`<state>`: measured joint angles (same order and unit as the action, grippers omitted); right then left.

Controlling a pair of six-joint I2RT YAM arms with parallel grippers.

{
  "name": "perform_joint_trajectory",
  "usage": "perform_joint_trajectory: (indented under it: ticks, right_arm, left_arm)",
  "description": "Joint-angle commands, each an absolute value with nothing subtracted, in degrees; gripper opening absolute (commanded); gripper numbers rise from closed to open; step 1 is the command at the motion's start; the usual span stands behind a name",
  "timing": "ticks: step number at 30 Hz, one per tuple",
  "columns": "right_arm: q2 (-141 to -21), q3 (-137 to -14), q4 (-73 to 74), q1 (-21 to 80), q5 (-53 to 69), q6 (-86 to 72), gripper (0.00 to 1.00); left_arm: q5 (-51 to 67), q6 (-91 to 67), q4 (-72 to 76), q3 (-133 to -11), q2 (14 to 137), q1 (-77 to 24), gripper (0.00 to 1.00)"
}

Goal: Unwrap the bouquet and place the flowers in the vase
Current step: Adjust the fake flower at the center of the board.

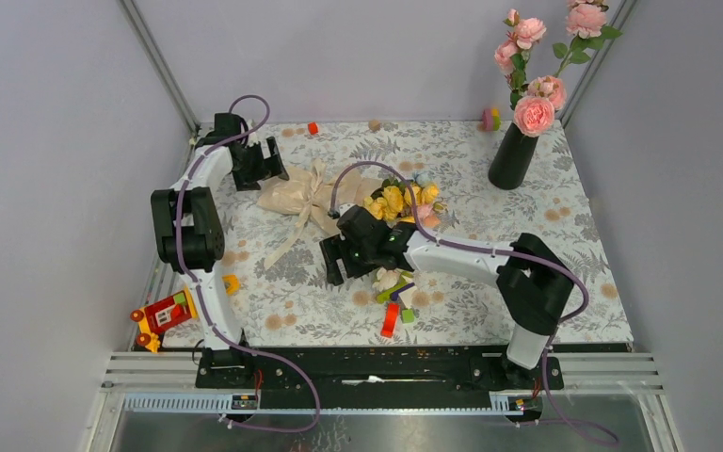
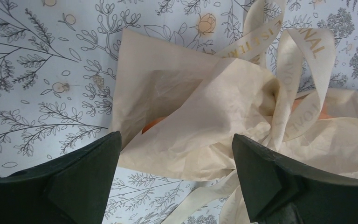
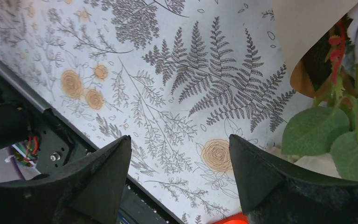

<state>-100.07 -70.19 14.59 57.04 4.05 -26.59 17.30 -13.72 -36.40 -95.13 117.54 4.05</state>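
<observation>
Bouquet (image 1: pixel 313 195) lies flat on the table (image 1: pixel 607 272), paper tail toward the far left corner, flowers (image 1: pixel 402 201) toward the middle. Vase (image 1: pixel 512 158) stands near the far right corner, well apart, with roses (image 1: pixel 534 113) in it. Unwrap looks barely begun: ribbon (image 2: pixel 303 79) is knotted round the paper (image 2: pixel 168 98). Left gripper (image 2: pixel 175 140) sits over the tail, jaws spread wide, paper edge under the gap but not pinched. Right gripper (image 3: pixel 180 140) is on the near side of the flower end, jaws spread with only tablecloth between them; leaves and paper rim lie off to one side, outside the fingers. To do this well, I'd say: left bites a single paper layer, clear of the ribbon loops, and pins it. Right shifts onto the stems below the blooms, not the petals, before closing. Risk: paper tears, or the whole bundle drags.
</observation>
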Motion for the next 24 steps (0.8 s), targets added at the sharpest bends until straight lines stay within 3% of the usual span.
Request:
perform_joint_trajectory:
  ticks: [1,8,14,24]
  right_arm:
    - [-102.6,-73.2,16.1,57.0,3.6,-25.6,0.82]
    - [-104.2,-70.2,16.2,55.3,2.3,-26.4,0.82]
    - [-103.2,-66.7,16.2,52.5,0.3,-26.5,0.82]
    - [-100.9,-62.9,14.9,44.1,1.0,-25.1,0.82]
  left_arm:
    - [21.3,-14.0,-33.0,-95.8,118.6,3.7,0.95]
    - [21.7,-13.9,-32.9,-96.0,120.0,1.8,0.87]
    - [19.2,-13.9,-32.9,-94.4,119.5,0.5,0.65]
    - [15.2,-18.2,-30.9,-84.4,115.6,-4.4,0.57]
